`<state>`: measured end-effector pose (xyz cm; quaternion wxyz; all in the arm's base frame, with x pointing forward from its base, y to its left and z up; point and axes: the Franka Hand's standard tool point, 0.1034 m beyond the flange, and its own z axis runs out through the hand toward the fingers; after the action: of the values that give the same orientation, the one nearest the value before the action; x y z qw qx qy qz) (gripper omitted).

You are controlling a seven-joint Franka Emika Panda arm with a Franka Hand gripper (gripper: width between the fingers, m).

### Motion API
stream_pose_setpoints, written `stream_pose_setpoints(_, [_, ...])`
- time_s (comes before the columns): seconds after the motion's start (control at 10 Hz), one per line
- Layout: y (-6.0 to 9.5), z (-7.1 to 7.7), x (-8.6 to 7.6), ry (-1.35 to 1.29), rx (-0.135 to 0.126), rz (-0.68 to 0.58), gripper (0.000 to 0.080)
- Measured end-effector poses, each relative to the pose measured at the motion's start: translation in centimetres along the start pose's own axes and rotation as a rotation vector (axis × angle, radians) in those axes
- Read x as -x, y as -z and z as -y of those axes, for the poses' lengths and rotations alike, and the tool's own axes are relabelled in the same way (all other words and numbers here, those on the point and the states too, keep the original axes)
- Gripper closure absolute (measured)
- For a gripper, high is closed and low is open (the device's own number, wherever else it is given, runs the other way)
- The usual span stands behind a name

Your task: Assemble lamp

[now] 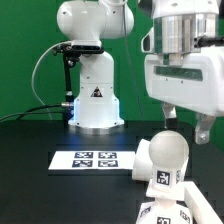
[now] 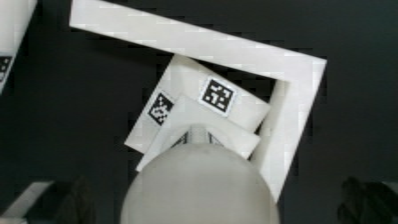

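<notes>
The bulb [image 1: 168,152] stands upright at the exterior view's lower right, with its round head up and its tagged neck below. White tagged plastic under it at the picture's edge looks like the flat base [image 1: 157,212]. In the wrist view the bulb's head [image 2: 201,185] fills the space between my two dark fingers, with a gap on each side. The tagged base [image 2: 199,100] lies just beyond it. My gripper [image 1: 187,124] hangs just above the bulb, open and holding nothing. I see no shade that I can name.
The marker board [image 1: 95,160] lies on the black table, to the exterior view's left of the bulb. A white angled rail [image 2: 267,62] borders the base on two sides. The robot's white pedestal [image 1: 95,100] stands at the back. An unidentified white piece [image 2: 9,50] shows at the wrist view's edge.
</notes>
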<state>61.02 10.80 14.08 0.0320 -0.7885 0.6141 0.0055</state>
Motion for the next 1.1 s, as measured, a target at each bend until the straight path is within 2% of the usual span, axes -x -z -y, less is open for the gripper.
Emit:
stream_pose_setpoints(0.3, [0.1, -0.1, 0.3, 0.039, 0.004, 0.003, 0.0101])
stream_pose_setpoints(0.5, [1.2, -0.1, 2.0, 0.145, 0.003, 0.012, 0.0101])
stream_pose_setpoints(0.6, [1.6, -0.4, 3.0, 0.270, 0.014, 0.008, 0.0101])
stream_pose_setpoints(0.8, [3.0, -1.8, 5.7, 0.375, 0.014, 0.012, 0.0101])
stream_pose_setpoints(0.9, [3.3, -2.4, 6.3, 0.450, 0.016, 0.009, 0.0101])
stream_pose_setpoints(1.1, [3.3, -2.4, 6.2, 0.606, 0.019, 0.006, 0.0101])
